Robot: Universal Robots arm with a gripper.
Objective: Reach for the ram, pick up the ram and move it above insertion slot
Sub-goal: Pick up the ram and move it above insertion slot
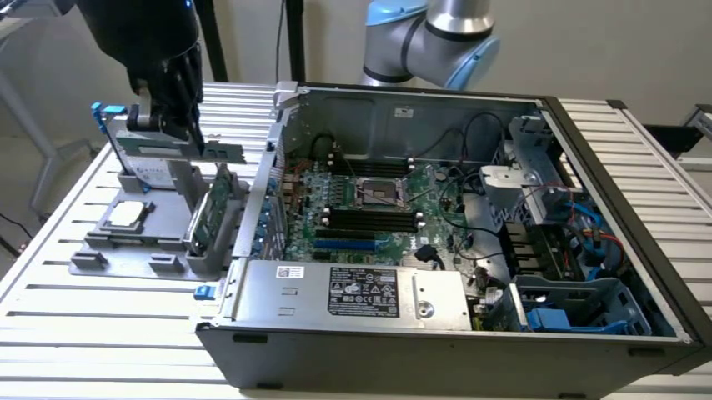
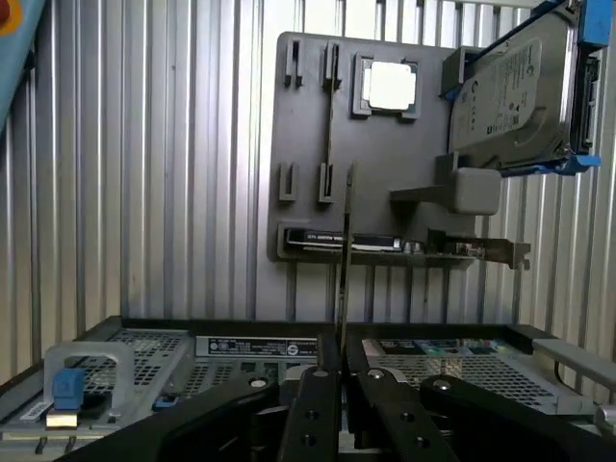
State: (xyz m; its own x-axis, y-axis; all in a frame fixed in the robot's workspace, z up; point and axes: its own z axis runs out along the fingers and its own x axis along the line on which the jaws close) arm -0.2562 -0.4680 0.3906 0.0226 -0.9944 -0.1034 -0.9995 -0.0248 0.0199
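The black metal gripper (image 2: 332, 371) is clamped on the thin flat ram (image 2: 344, 260), holding it edge-on with open air above the grey plastic holder tray (image 2: 308, 135) on the ribbed table (image 2: 144, 192), well apart from the motherboard's long black insertion slot (image 1: 373, 218).

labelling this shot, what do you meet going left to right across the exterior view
grey parts holder with the silver processor chip → gripper above the ram → black memory slots on the motherboard → blue drive cage at the computer case's right end
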